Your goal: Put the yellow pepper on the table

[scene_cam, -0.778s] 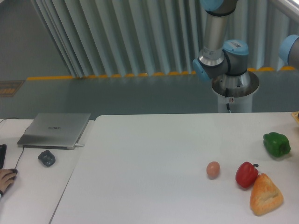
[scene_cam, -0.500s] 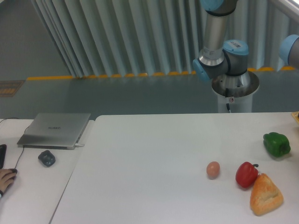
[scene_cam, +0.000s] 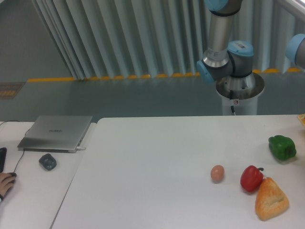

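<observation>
The large white table (scene_cam: 157, 162) fills the lower part of the camera view. A thin yellow sliver (scene_cam: 302, 118) shows at the right edge of the frame above the table; it is too cut off to tell whether it is the yellow pepper. The arm's base column (scene_cam: 238, 93) and elbow (scene_cam: 224, 62) stand behind the table's far right. A further blue-grey joint (scene_cam: 298, 50) shows at the right edge. The gripper is out of view.
On the table's right side lie a green pepper (scene_cam: 282, 147), a red pepper (scene_cam: 251, 178), an orange-tan bread piece (scene_cam: 270, 199) and a brown egg (scene_cam: 217, 173). A smaller desk on the left holds a grey laptop (scene_cam: 56, 132), a dark mouse (scene_cam: 47, 161) and a person's hand (scene_cam: 5, 182).
The joint at the right edge and the yellow sliver have shifted slightly rightward. The person's hand at the left has drawn back a little. The objects on the table have not moved.
</observation>
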### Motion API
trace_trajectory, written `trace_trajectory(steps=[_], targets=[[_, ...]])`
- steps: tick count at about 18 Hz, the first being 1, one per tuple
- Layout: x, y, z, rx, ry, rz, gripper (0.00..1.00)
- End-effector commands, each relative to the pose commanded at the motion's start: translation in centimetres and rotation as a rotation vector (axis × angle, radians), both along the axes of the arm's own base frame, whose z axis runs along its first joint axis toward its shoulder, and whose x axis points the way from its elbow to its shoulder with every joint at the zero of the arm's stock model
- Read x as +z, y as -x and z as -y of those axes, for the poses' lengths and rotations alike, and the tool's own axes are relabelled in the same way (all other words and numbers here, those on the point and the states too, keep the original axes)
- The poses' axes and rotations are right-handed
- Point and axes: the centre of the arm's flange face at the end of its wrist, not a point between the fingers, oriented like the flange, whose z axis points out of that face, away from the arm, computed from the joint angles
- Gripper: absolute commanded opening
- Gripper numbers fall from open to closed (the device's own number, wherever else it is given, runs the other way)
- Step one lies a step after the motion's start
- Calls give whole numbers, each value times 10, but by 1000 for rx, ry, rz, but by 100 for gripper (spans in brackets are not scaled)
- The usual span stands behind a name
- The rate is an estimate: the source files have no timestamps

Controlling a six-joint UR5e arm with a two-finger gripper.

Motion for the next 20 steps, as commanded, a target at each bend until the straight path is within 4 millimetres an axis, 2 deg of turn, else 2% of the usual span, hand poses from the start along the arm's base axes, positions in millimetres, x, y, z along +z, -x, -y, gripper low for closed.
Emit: trace_trajectory(steps=[1,7,9,11,17,20], targets=[[13,7,19,29,-12,-18,100],[11,26,72,142,-63,-4,100],[12,34,98,259,-138,28,100],[13,41,111,409,-160,38,100],[12,54,118,655,-187,2,100],[5,63,136,791,-200,4,100]])
